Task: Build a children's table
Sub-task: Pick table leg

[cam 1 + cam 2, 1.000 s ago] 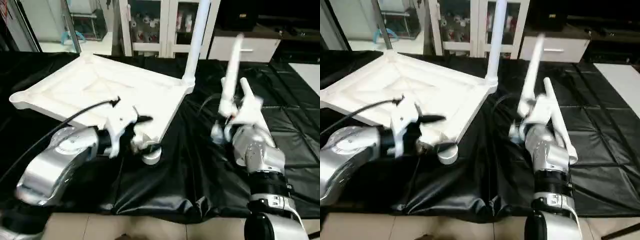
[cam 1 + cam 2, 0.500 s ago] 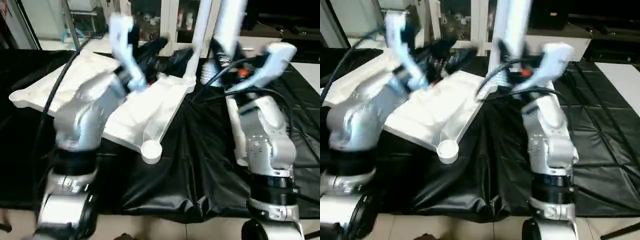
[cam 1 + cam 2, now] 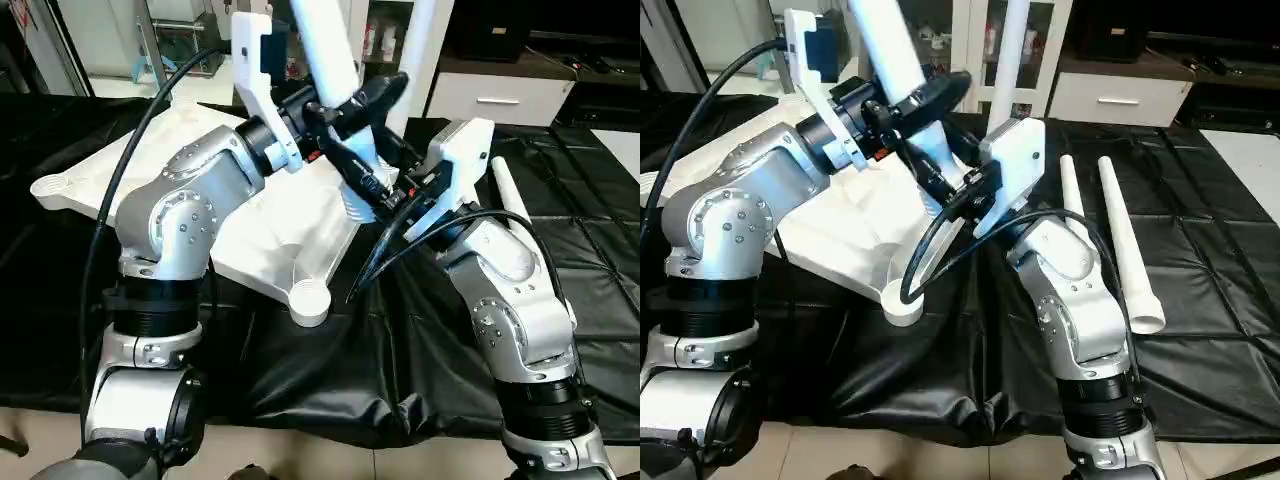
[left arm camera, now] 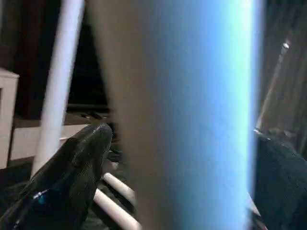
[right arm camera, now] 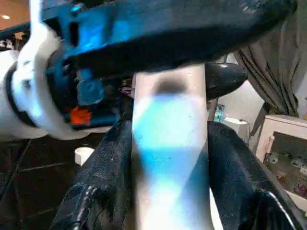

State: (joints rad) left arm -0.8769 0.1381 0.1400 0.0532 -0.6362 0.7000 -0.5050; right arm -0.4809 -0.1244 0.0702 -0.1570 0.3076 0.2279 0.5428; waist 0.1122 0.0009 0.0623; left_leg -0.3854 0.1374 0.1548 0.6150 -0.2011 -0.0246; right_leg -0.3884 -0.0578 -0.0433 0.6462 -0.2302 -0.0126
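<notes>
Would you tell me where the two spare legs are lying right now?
In the right eye view, the two spare legs lie side by side on the black cover, on the robot's right, beyond its right forearm.

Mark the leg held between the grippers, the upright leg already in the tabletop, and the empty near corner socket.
held leg (image 3: 885,45), right eye view: upper shaft above the grippers.
upright leg (image 3: 1008,60), right eye view: middle of its shaft.
empty corner socket (image 3: 309,297), left eye view: its round rim.

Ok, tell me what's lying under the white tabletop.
The tabletop rests on the black cover of the work table. Whether anything lies beneath its middle is hidden by the tabletop itself and the left arm.
</notes>
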